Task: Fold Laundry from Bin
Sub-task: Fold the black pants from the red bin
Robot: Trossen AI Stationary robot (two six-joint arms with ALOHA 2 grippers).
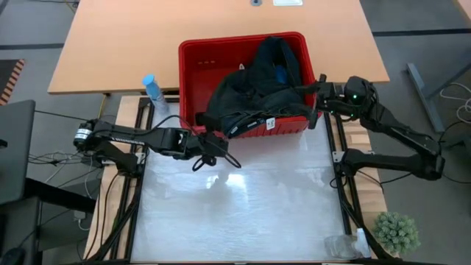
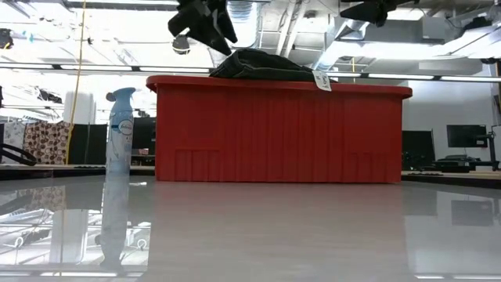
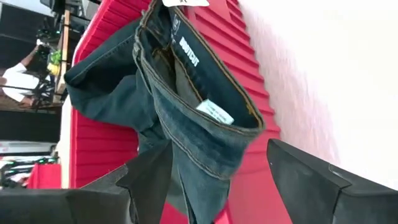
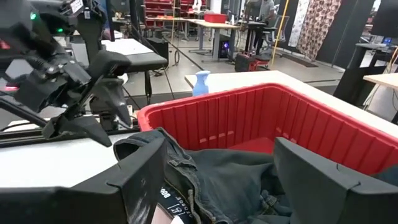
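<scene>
The red bin stands at the table's far middle. Dark laundry is heaped in it, with a bit of blue cloth showing. A pair of dark jeans hangs by its waistband over the bin's near rim, a white tag dangling. My left gripper is open just in front of the bin's near wall, its fingers standing on either side of the hanging waistband. My right gripper is open at the bin's right rim, level, pointing across the laundry.
A pale blue spray bottle stands left of the bin. A small green plant and a clear plastic thing sit at the near right corner. The shiny white tabletop lies in front of the bin, a wooden table behind it.
</scene>
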